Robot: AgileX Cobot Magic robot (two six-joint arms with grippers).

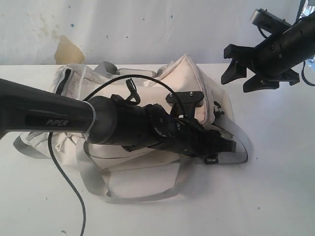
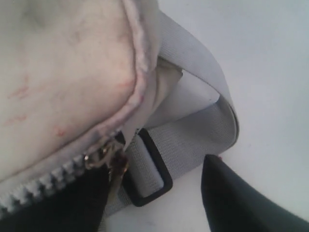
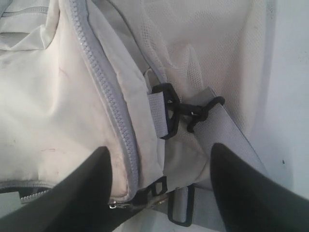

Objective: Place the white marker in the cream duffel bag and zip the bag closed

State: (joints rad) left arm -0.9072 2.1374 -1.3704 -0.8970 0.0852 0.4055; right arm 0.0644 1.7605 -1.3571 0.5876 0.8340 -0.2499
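Duffel bag lies on the table, centre, wall behind; its strap trails onto the table in front; left arm lies across the bag from the left, left gripper at the bag's right end, beside a buckle; right gripper hangs above and right, well apart.

We get the exterior view high, looking down on the table; both wrist views sit close on the cream duffel bag, sharing its zipper end.
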